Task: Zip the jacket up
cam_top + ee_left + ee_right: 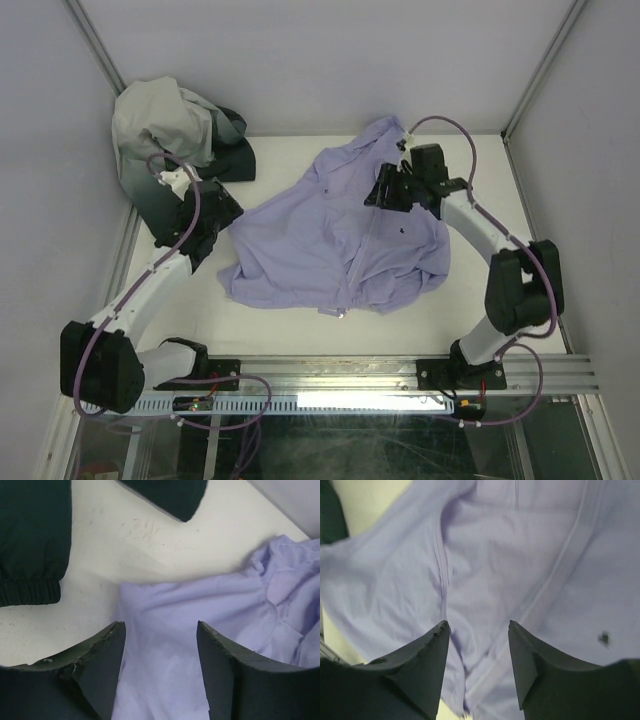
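Note:
The lavender jacket (335, 235) lies wrinkled on the white table, its front zipper line (358, 258) running from the collar down to the near hem. My left gripper (225, 215) is open at the jacket's left edge; in the left wrist view (160, 630) its jaws stand apart over purple cloth (200, 605), holding nothing. My right gripper (385, 192) is open above the jacket's upper right part; in the right wrist view (479, 630) its jaws stand apart over the cloth, with a zipper seam (545, 587) running between them.
A white-and-dark-green garment (175, 130) is heaped at the back left corner, its dark cuff (30, 587) close to my left gripper. Grey walls enclose the table on three sides. An aluminium rail (400, 375) runs along the near edge.

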Motion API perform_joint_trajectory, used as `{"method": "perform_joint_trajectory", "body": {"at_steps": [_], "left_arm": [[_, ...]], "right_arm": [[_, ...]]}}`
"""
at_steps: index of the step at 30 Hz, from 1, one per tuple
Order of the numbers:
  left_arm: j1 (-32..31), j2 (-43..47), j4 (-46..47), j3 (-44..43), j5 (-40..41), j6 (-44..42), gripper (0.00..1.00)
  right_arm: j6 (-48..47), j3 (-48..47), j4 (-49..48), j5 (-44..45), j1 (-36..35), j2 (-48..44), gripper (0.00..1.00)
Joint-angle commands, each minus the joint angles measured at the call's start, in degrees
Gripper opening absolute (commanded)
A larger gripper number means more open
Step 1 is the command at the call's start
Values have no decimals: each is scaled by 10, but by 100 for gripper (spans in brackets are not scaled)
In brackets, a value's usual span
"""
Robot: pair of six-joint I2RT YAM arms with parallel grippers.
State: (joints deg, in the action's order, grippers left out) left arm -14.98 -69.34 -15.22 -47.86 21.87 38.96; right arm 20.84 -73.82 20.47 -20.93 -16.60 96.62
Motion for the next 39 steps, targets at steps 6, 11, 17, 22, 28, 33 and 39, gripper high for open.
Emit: {"method": "perform_joint_trajectory", "body": {"at_steps": [6, 11, 17, 22, 28, 33, 39], "left_arm": [[-148, 84, -40, -26, -56, -18, 62], [-243, 23, -4, -21, -121, -7, 62], [-251, -79, 61, 19, -132, -12, 60], [-223, -117, 69, 54, -108, -17, 58], [-160, -104, 67, 116, -104, -9, 59], [-157, -58, 42, 116, -101, -15, 62], [-189, 14, 41, 87, -155, 2, 65]], "right_arm": [[17, 219, 37, 49, -66, -176, 55], [33, 284, 35, 56, -73, -189, 57], [51, 323, 63, 128, -20, -160, 58], [57, 344, 78, 166, 61, -171, 60], [57, 337, 89, 216, 131, -212, 62], [14, 281, 106, 158, 115, -249, 65], [-11, 211, 56, 51, 80, -259, 67]]}}
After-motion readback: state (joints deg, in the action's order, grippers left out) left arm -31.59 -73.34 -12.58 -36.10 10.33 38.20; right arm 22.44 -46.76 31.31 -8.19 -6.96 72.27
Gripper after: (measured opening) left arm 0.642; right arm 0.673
